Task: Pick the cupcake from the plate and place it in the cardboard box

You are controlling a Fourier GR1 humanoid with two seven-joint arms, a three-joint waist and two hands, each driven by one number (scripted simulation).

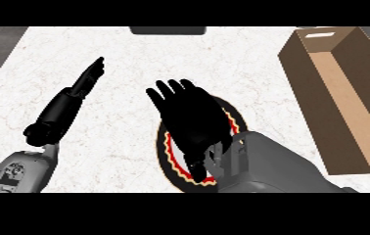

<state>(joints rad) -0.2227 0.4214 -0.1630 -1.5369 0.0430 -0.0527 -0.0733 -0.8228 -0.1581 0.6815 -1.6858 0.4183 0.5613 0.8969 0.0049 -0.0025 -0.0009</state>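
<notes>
My right hand [192,116] hovers over a plate [171,156] with a white centre and a black, red and yellow rim, covering most of it. Its fingers are straight and spread, pointing away from me. No cupcake is visible; the hand hides whatever sits on the plate. The cardboard box [334,89] stands open at the right, long and brown, with nothing visible inside. My left hand [86,78] rests at the left with its fingers straight, well apart from the plate.
The white marbled counter [130,53] spreads around the plate. A dark object [168,30] sits at the far edge in the middle. The counter's left edge shows at the upper left corner.
</notes>
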